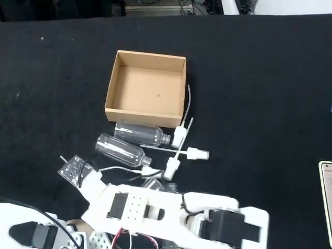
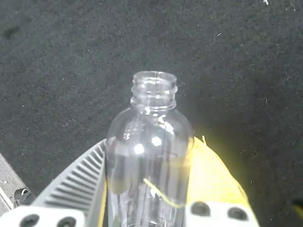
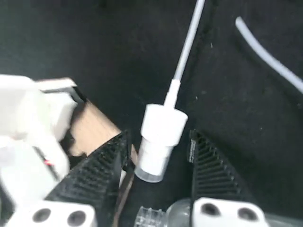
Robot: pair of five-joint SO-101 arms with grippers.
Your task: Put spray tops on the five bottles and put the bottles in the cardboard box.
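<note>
Left gripper (image 2: 150, 142) clasps a bottle (image 2: 154, 111) (neck outward); right gripper (image 3: 160, 135), jaws parted, straddles a spray top (image 3: 158, 146).

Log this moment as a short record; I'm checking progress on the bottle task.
box: empty, open side up
left gripper: shut on held bottle, neck bare
right gripper: open, fingers flanking a top
bottles: two lying by the box, uncapped
tops: four lying beside them, none fitted
done: no visible bottle capped or boxed
</note>
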